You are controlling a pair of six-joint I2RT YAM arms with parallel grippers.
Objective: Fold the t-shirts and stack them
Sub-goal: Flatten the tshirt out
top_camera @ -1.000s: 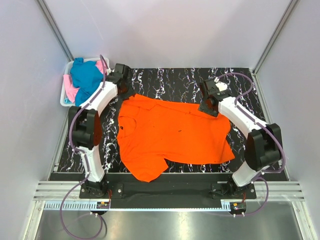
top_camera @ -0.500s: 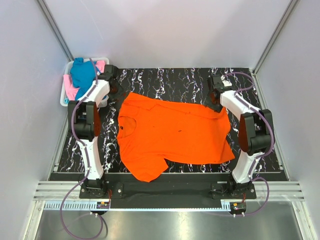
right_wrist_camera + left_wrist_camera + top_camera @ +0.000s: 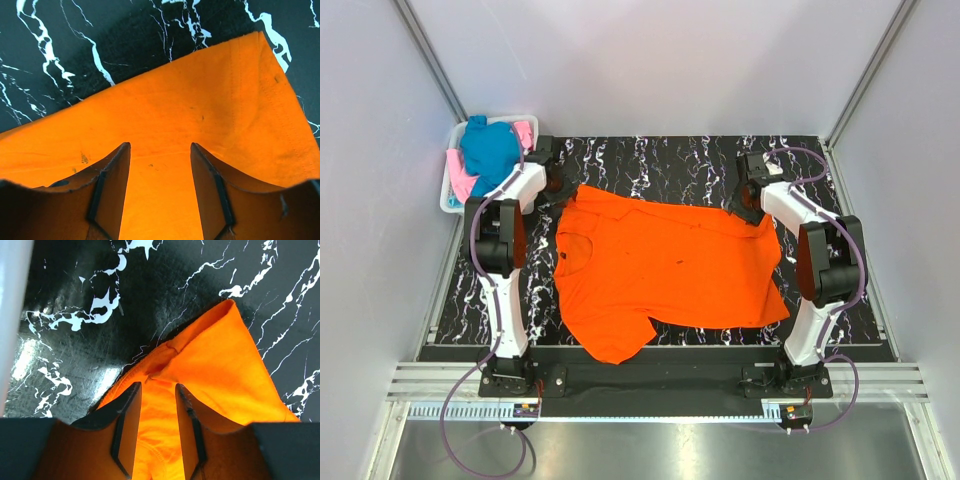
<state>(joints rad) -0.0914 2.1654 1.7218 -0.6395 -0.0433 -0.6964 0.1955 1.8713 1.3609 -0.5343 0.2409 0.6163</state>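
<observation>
The worktop point(image 3: 670, 160) is black with white veins, and the orange t-shirt point(image 3: 670, 265) lies spread on it, reaching from my left pincer point(image 3: 550, 183) to my right pincer point(image 3: 748, 200). Its long axis runs straight from one to the other, with the collar on my left pincer's side and the hem on my right's. Both pincers sit on the shirt's far edge, so nearly all the cloth lies on my base side of them.

Outward of my left pincer and just beside it is the white basket point(image 3: 448, 195), holding the teal-blue t-shirt point(image 3: 490, 150) and the pink t-shirt point(image 3: 525, 131).

My right pincer is released. Its fingers point(image 3: 112, 180) stand wide over the flat hem corner, which ends just ahead of the tips and to their right. My left pincer's fingers point(image 3: 127, 425) stand closer together, straddling puckered cloth at the sleeve. I cannot tell whether they are pinching it.

I judge the fold has not begun. Each arm is already nearest its own corner, and the next move would bring this far edge back toward me.
</observation>
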